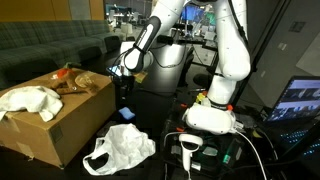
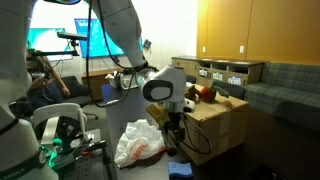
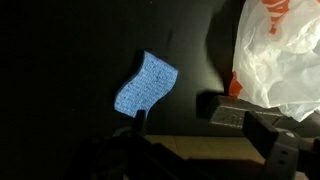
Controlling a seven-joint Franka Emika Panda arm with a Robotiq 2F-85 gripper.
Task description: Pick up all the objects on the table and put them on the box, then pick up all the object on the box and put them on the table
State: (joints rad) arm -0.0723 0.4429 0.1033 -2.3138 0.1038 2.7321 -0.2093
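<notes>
Jaws of the gripper stand wide apart in the wrist view, with nothing held between them; the fingers show only as dark shapes along the lower edge of that dim picture. Above them the blue square lies flat on the black table, free of the fingers and a little curled at one corner. To its side, apart from it, sits the white plastic bag, crumpled, with an orange-red print near its top. In an exterior view the arm reaches from its base across to the box, and the gripper hangs just off the box's far right corner, above the blue square on the table. On top of the box lie the white cloth, bunched at one end, the orange-red piece towards the far edge, and the brown stick beside it. The white plastic bag rests on the table in front of the box, close to its lower corner. A VR controller stands near the robot's base, and a laptop screen glows at the picture's edge. In the opposite exterior view the gripper points downward beside the box, the orange-red piece shows on the box's top, and the white plastic bag lies low, near the gripper.
</notes>
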